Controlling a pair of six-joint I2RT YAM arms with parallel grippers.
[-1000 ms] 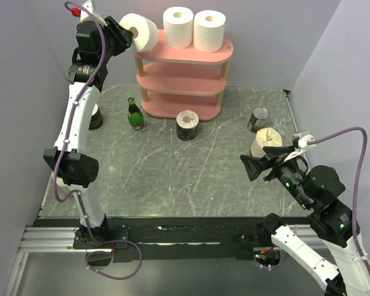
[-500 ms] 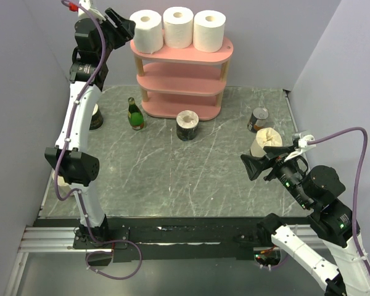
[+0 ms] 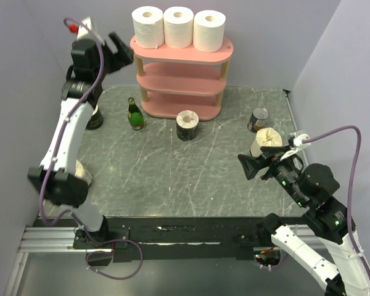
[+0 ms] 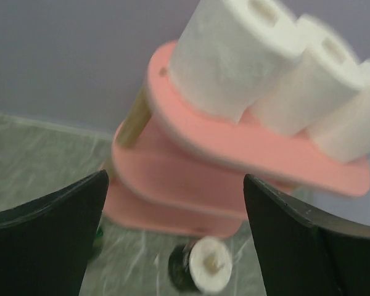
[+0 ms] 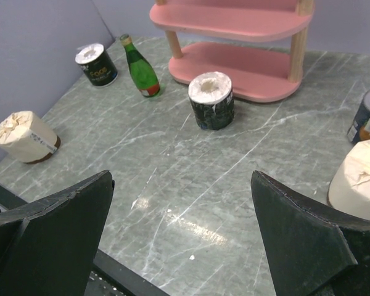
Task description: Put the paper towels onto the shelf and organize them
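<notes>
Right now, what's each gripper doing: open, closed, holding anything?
Left gripper: open, holding nothing.
Right gripper: open, holding nothing.

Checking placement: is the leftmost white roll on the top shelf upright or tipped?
Upright: the leftmost white roll stands on end on the shelf, core hole facing up.

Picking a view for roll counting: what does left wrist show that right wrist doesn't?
Only left wrist: three white rolls in a row on the top board of the shelf. Only right wrist: two cream rolls, a second dark-banded roll and the can. Both: the shelf, the table and the dark-banded roll in front of the shelf.
</notes>
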